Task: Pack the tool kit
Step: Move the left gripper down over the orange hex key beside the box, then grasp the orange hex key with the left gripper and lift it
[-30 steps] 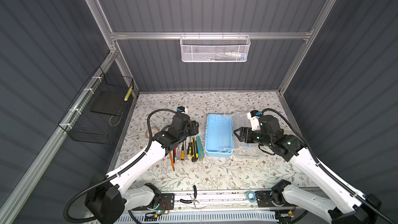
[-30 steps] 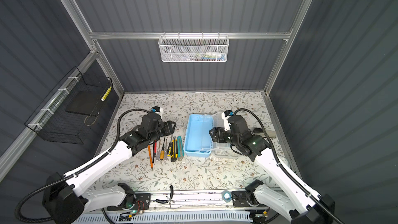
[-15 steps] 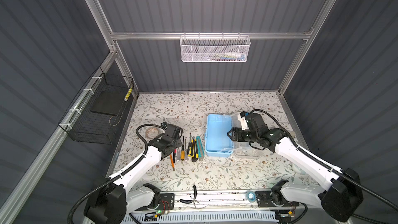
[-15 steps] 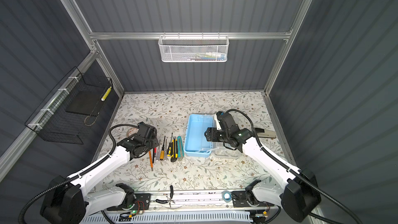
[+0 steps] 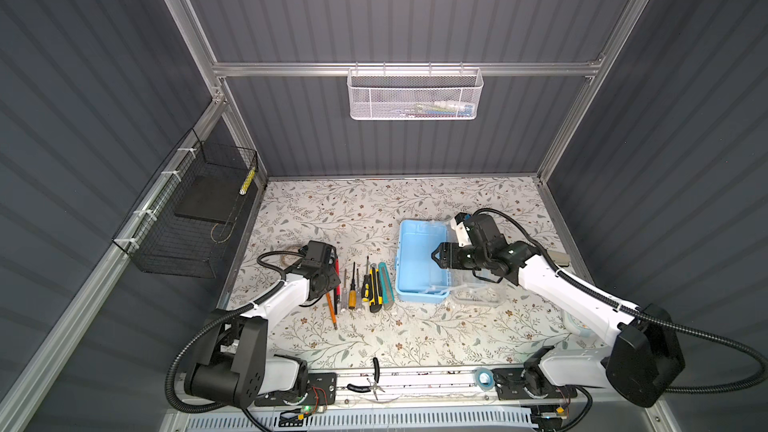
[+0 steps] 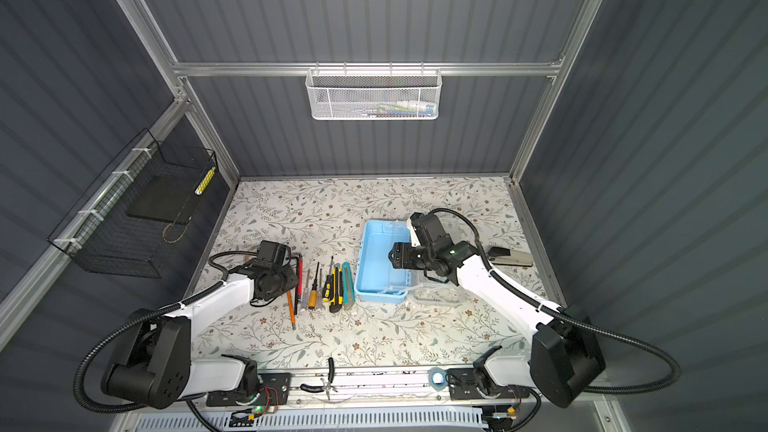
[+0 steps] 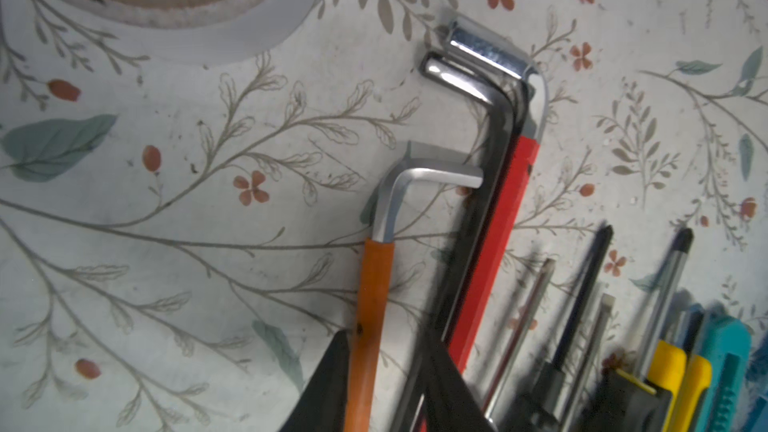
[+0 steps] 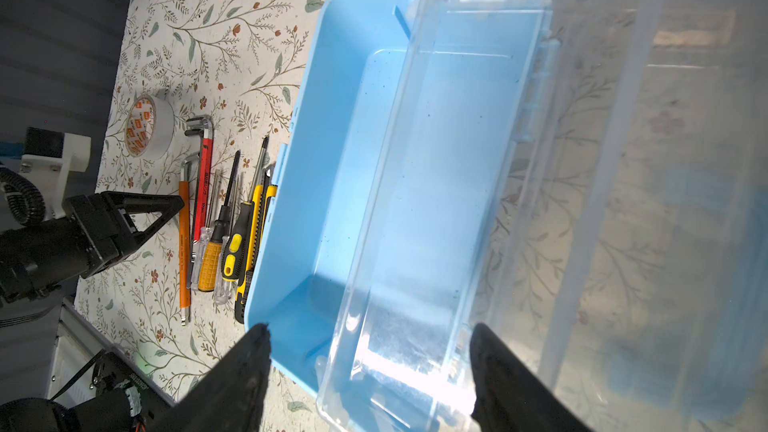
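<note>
The light-blue box point(image 5: 401, 259) point(image 6: 362, 261) stands open in both top views, its clear lid point(image 5: 478, 290) point(image 8: 457, 160) folded out to the right. Left of it lie hex keys, screwdrivers point(image 5: 352, 288), a yellow-black knife point(image 5: 374, 290) and a teal knife point(image 5: 386, 284). My left gripper point(image 7: 388, 351) point(image 5: 330, 284) is down at the row's left end, closing on the orange hex key point(image 7: 374, 284). A dark hex key shaft also sits between its fingers, beside the red one point(image 7: 498, 222). My right gripper point(image 8: 370, 367) point(image 5: 434, 255) hangs open over the box.
A tape roll point(image 8: 149, 126) lies just behind the hex keys. A stapler point(image 6: 509, 257) sits by the right wall. A white mesh basket point(image 5: 413, 97) hangs on the back wall and a black wire basket point(image 5: 191, 218) on the left wall. Pliers point(image 5: 376, 380) lie on the front rail.
My left gripper moved left and toward the front, to the hex keys, and its jaws narrowed round the orange one. My right gripper sank a little and shifted slightly left, still open.
</note>
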